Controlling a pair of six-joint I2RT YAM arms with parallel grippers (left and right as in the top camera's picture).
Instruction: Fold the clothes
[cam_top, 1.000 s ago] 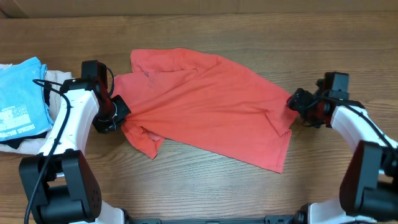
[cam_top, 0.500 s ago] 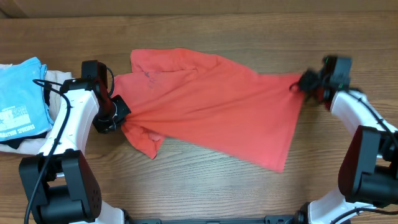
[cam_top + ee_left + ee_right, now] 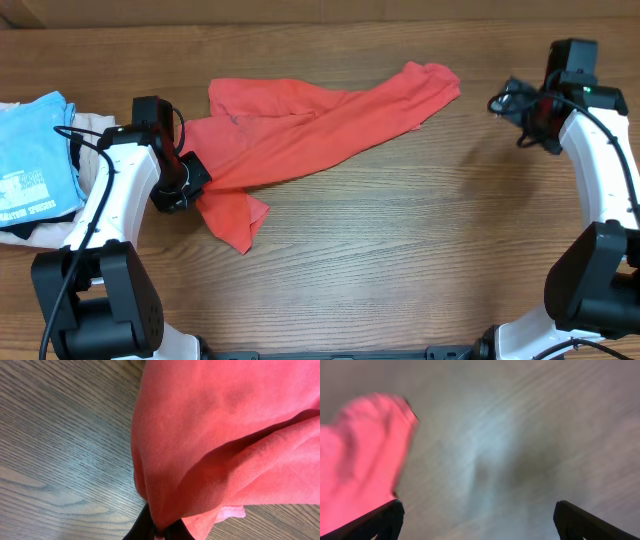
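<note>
Pinching coral-red T-shirt (image 3: 300, 140) w/ left gripper (image 3: 188, 182), fingers closed on bunched fabric at shirt's left end (clear in left wrist view). Sprawled on wood table (image 3: 400, 260) as rumpled diagonal band, from that grip up to loose end at upper right; small flap below grip. Hovering well apart from shirt's far end w/ right gripper (image 3: 503, 100), fingers (image 3: 380, 520) spread wide, nothing btwn them; right wrist view blurred. Stacked at table's left edge: light blue printed tee (image 3: 30, 150) on beige garment (image 3: 95, 122).
</note>
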